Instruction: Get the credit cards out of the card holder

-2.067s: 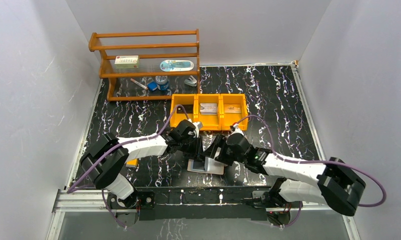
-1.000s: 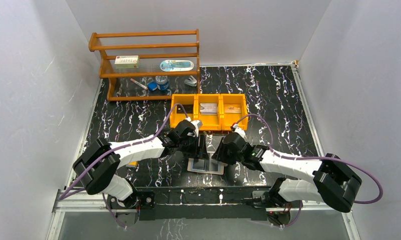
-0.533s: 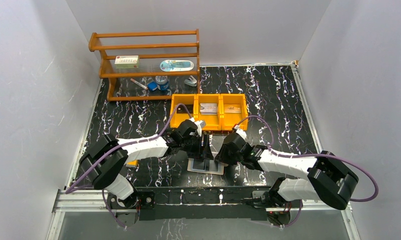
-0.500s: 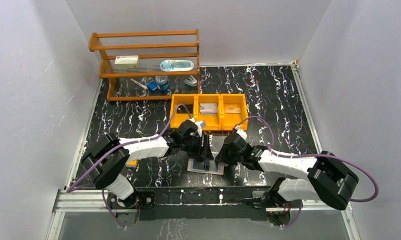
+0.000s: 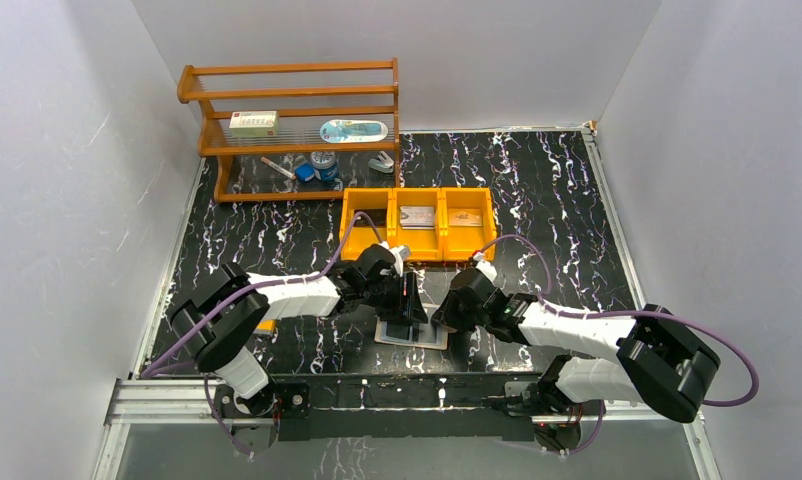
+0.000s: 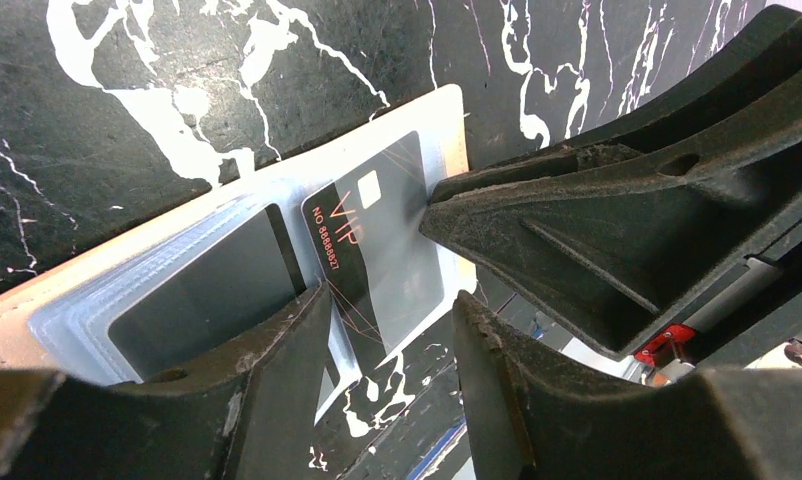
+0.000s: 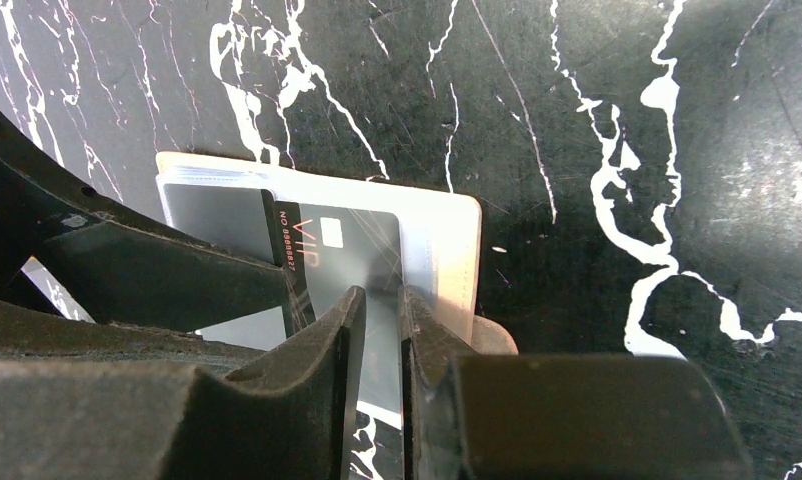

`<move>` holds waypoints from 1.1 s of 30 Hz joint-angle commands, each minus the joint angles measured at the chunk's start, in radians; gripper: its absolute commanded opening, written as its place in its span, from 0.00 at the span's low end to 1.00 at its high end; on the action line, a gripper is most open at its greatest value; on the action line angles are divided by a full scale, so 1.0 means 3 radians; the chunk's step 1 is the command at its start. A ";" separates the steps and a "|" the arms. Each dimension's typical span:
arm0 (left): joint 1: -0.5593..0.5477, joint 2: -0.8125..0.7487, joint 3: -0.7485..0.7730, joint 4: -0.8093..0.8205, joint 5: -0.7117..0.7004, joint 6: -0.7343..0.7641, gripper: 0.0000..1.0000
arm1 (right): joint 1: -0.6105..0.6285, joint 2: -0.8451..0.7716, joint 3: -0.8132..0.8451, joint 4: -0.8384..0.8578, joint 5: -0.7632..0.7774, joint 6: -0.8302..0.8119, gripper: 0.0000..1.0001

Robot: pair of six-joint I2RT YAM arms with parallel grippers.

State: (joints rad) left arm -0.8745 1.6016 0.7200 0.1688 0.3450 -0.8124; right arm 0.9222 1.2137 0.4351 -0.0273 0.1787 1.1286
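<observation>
Open card holder (image 7: 445, 252), black card (image 7: 342, 245) showing.
The left gripper (image 6: 389, 300) is spread astride the card; the right gripper (image 7: 382, 297), nearly pressed together, sits at its edge, grip unclear.

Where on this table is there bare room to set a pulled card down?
Bare table right of the orange tray up to the wall, and left of it in front of the wooden rack. Crowded around the card holder, where the left claw and right claw meet.

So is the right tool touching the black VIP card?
Cannot tell. The right tool sits over the black VIP card in the right wrist view, but from above; in the left wrist view glare hides any gap.
</observation>
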 commanded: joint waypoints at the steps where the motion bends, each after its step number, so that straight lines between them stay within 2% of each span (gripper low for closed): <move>1: -0.0013 0.0114 -0.0122 -0.0132 -0.0077 -0.0066 0.47 | -0.0011 0.0051 -0.0085 -0.0155 0.0003 0.0015 0.27; 5: -0.0010 0.0102 -0.0201 -0.0092 -0.0152 -0.0149 0.46 | -0.0016 0.0040 -0.0088 -0.0146 -0.0003 0.0019 0.26; 7: -0.0010 0.0091 -0.0226 -0.0132 -0.0240 -0.0200 0.46 | -0.0020 0.0048 -0.0090 -0.0128 -0.0016 0.0017 0.22; 13: -0.0011 -0.0033 -0.0257 -0.0302 -0.0500 -0.0229 0.52 | -0.0024 0.0066 -0.0090 -0.0104 -0.0056 0.0006 0.21; 22: -0.0014 -0.0208 -0.0096 -0.0546 -0.0362 0.0007 0.55 | -0.0025 0.0081 -0.0070 -0.0098 -0.0069 -0.0011 0.20; 28: -0.0010 0.0068 -0.0235 -0.0104 -0.0083 -0.0179 0.51 | -0.0030 0.0111 -0.0100 -0.0034 -0.0112 -0.0006 0.20; 33: -0.0010 0.0085 -0.0339 0.0049 -0.0083 -0.0301 0.47 | -0.0037 0.0144 -0.0103 -0.0008 -0.0148 -0.0017 0.18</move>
State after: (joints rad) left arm -0.8745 1.5906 0.6682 0.2211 0.3374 -0.8906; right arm 0.9142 1.2308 0.4286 0.0029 0.1371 1.1301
